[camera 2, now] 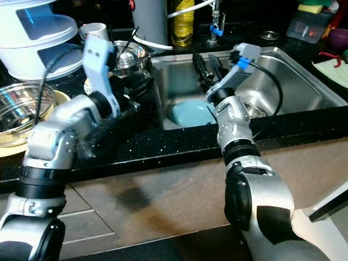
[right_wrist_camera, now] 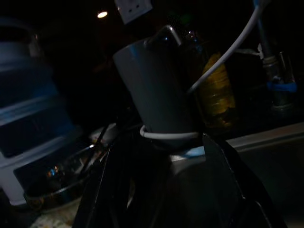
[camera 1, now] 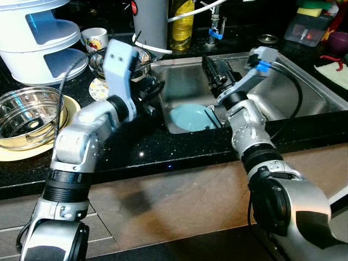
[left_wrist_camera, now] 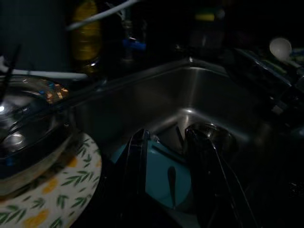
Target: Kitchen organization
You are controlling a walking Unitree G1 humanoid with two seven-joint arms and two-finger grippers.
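**Over the sink, both hands spread and empty**

Nearest the robot, the dark surface [camera 1: 163,149] runs along the front of the steel sink [camera 1: 283,92]. At its left end a metal strainer bowl [camera 1: 30,117] sits on a yellow plate [camera 1: 11,152]. Inside the sink lies a light blue plate [camera 1: 190,117]. The left hand [camera 1: 149,89] is at the sink's left rim, fingers spread, holding nothing. The right hand [camera 1: 217,70] hangs above the basin, fingers apart, also empty. Farther back stand a grey cylinder [camera 1: 149,22], a yellow bottle [camera 1: 182,24] and a white stacked container [camera 1: 41,38].

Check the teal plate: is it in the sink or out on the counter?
In the sink: the teal plate lies on the basin floor of the sink, below the counter edge.
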